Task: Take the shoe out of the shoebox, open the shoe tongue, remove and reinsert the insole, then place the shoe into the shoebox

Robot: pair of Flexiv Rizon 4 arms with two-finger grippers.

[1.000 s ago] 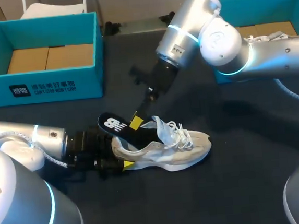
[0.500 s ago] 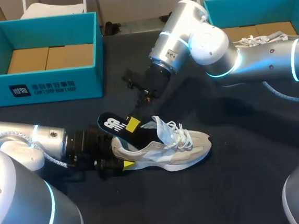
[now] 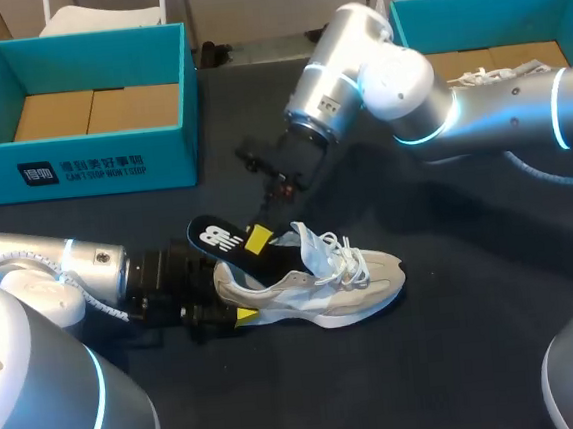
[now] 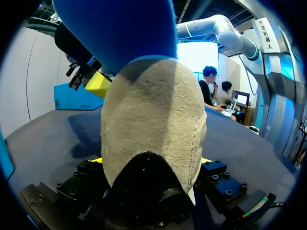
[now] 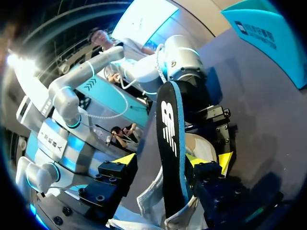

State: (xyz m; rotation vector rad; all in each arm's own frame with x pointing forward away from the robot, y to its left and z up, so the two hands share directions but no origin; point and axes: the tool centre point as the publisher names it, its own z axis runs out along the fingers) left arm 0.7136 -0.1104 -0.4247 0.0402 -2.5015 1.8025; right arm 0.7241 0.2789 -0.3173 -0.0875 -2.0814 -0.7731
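The insole [image 3: 231, 243] is black with a white logo near its heel end, and its underside shows blue in the left wrist view. The left box [image 3: 82, 170] has a black logo block and two lines of dark print on its front wall. I leave both unread.

There are two teal boxes, two pale shoes and one insole. The left box stands at the table's [image 3: 500, 356] back left corner and holds only brown cardboard, in two panels. The right box [image 3: 489, 1] stands at the back right corner and holds the spare shoe [image 3: 500, 73], also on brown card.

The shoe [image 3: 323, 284] lies mid-table, nearer the front edge, with its toe to the right and its laces loose. The left gripper [image 3: 223, 296] clamps its heel from both sides. The insole slants up out of the shoe's mouth toward the back left. The right gripper [image 5: 175, 160] stands wide with the insole between its fingers. One finger is just beside the insole's edge and the other is clear of it.
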